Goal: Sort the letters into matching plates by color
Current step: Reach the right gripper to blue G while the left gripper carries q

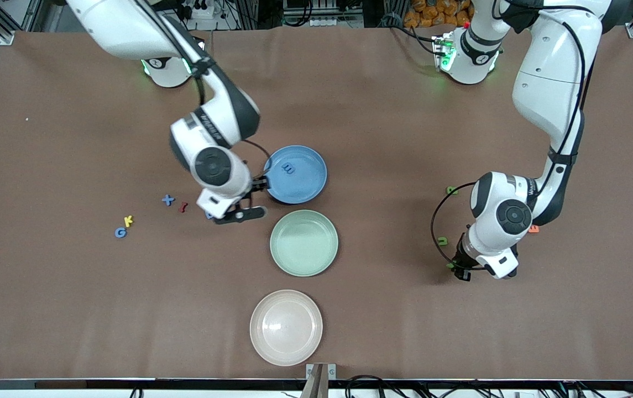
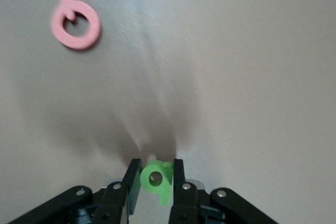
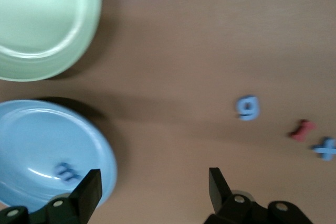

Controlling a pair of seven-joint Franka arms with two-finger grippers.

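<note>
Fingers: our left gripper [image 2: 153, 182] grasps a green letter [image 2: 157, 179]; our right gripper [image 3: 152, 190] is released.
Between our right fingers [image 3: 88, 190] we see bare bench [image 3: 184, 51]; a blue letter [image 3: 66, 171] lies in the blue plate [image 3: 31, 145] beside one finger.

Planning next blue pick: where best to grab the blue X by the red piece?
Likely straight down: the blue X lies flat on the table. Pinch its centre, fingers in two facing notches, its narrowest part. Keep them off the red piece close beside it.
</note>
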